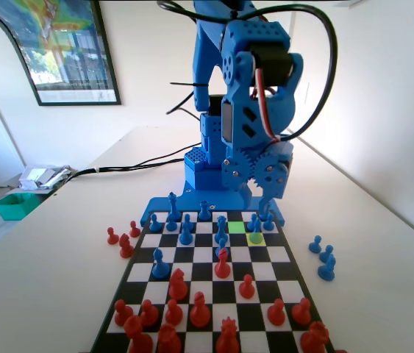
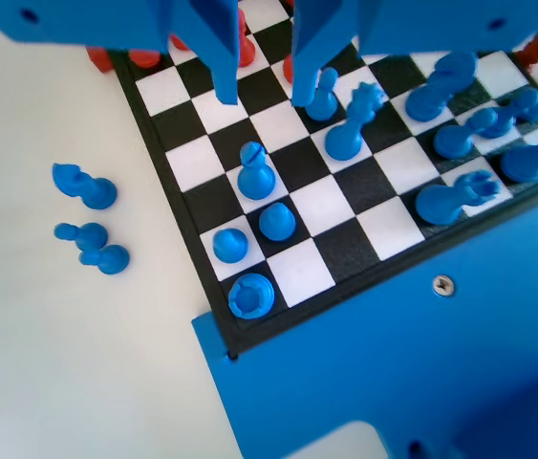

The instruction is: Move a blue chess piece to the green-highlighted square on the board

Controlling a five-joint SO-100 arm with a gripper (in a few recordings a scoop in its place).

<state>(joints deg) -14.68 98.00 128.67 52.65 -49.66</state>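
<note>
- Gripper [image 2: 262, 94] hangs low over the board [image 2: 213, 206], its pointed blue jaws parted and holding nothing.
- The bishop [image 2: 321, 98], slim glossy plastic, stands clear of the right jaw's tip.
- Fixed view: the bishop [image 1: 256, 229] sits on the yellow-lime square, just right of the green square [image 1: 237, 227].
- Three blue pieces [image 2: 88, 218] lie off the board.

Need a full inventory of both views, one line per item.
board: one, black-and-white chequered, on the table
green-highlighted square: one, bright green, far rows in the fixed view
yellow-lime square: one, diagonally next to the green one
blue chess piece: one bishop, on the yellow-lime square
other blue pieces: many, mostly far rows
red pieces: many, near rows
off-board blue pieces: three, right of the board in the fixed view
off-board red pieces: at least three, left of the board
table: one, white
framed poster: one, on the wall
blue arm: one, far end
pincer: open, over the blue rows
</note>
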